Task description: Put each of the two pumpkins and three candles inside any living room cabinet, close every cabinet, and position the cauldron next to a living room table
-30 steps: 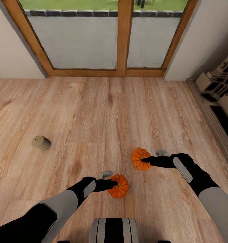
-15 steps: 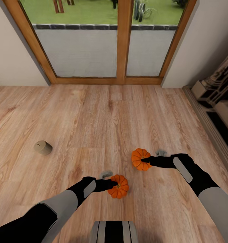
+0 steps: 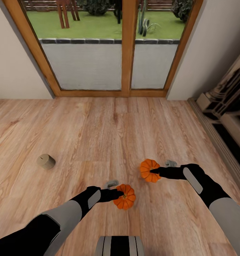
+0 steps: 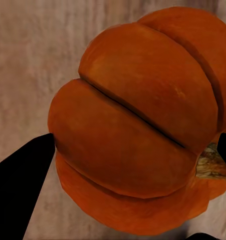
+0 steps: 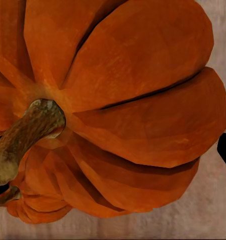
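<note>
I had both pumpkins in hand above the wooden floor (image 3: 98, 135): the left gripper (image 3: 120, 194) clenched on the nearer pumpkin (image 3: 125, 196), the right gripper (image 3: 153, 171) clenched on the farther pumpkin (image 3: 148, 170). Neither was in a cabinet yet, and no drawer was in sight. One candle (image 3: 46, 161) stood upright well off to the left, untouched. The glass patio door (image 3: 105, 53) stood far ahead and a stone fireplace surround (image 3: 226, 103) on the right; nothing blocked the floor between
</note>
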You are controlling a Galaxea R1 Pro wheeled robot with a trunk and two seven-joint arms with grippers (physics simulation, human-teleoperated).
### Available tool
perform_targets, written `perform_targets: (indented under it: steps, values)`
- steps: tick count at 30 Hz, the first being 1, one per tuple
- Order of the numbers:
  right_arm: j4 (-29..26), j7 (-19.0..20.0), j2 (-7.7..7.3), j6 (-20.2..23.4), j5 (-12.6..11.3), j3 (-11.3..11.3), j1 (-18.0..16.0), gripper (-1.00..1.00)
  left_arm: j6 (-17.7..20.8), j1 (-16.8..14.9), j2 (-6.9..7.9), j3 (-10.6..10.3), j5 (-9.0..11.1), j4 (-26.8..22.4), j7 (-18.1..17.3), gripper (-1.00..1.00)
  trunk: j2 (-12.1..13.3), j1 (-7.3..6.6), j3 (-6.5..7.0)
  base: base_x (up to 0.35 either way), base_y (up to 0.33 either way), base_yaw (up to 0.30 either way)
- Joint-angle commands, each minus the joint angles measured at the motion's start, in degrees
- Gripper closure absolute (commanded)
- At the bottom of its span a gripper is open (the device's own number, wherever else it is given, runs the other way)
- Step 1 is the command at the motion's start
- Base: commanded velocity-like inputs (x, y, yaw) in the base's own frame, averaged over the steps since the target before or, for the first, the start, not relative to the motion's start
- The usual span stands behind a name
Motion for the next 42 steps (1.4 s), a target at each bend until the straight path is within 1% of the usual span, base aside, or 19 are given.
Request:
perform_targets:
  steps: [1, 5, 8, 11, 17, 24, 30, 33, 35, 42]
  values:
    - [0.82, 0.31, -0.05, 0.14, -0.39, 0.04, -0.03, 1.00, 0.18, -0.02, 0.00, -0.15, 0.06, 0.04, 0.00, 1.00, 0.00, -0.03, 0.24, 0.000, 0.000, -0.149]
    - [4.71, 0.31, -0.05, -0.30, -0.36, -0.12, -0.03, 1.00, 0.21, -0.02, 0.00, -0.09, 0.12, 0.09, -0.01, 1.00, 0.05, -0.13, 1.36, 0.000, 0.000, -0.168]
    - [6.33, 0.31, -0.05, -1.35, -0.35, 0.05, -0.03, 1.00, 0.20, -0.06, 0.37, -0.07, 0.14, 0.68, 0.00, 1.00, 0.09, -0.21, 2.21, 0.000, 0.000, -0.186]
    - [6.76, 0.31, -0.05, -2.49, -0.29, 0.21, -0.03, 1.00, 0.15, -0.04, 0.82, -0.02, 0.22, 1.78, 0.00, 1.00, 0.13, -0.29, 3.03, 0.000, 0.000, -0.217]
    - [7.05, 0.28, 0.02, -3.45, -0.22, 0.62, -0.03, 1.00, 0.33, -0.03, 2.77, 0.07, 0.32, 2.32, -0.06, 1.00, 0.21, -0.44, 4.62, 0.000, 0.000, -0.259]
    - [7.06, 0.30, -0.03, -3.48, -0.19, 0.62, -0.03, 1.00, 0.47, -0.02, 3.49, 0.23, 0.36, 2.53, 0.00, 1.00, 0.31, -0.62, 6.47, 0.000, 0.000, -0.269]
    - [8.03, 0.24, 0.03, -3.49, -0.17, 0.65, -0.03, 1.00, 0.48, -0.04, 4.39, 1.58, 0.46, 3.31, -0.06, 1.00, 0.39, -0.78, 8.03, 0.000, 0.000, -0.251]
    - [8.92, 0.27, 0.09, -3.84, -0.17, 0.66, -0.03, 1.00, 0.48, -0.04, 4.83, 2.37, 0.49, 3.71, -0.08, 1.00, 0.43, -0.86, 8.74, 0.000, 0.000, -0.096]
    - [9.50, 0.23, 0.26, -5.03, -0.16, 0.80, -0.03, 1.00, 0.39, -0.03, 5.03, 2.82, 0.50, 4.04, -0.08, 1.00, 0.46, -0.91, 9.19, 0.000, 0.000, -0.023]
    - [10.74, 0.22, 0.65, -5.45, -0.09, 0.88, -0.03, 1.00, 0.23, -0.01, 5.07, 2.90, 0.50, 4.22, -0.08, 1.00, 0.55, -1.09, 10.74, 0.000, 0.000, -0.002]
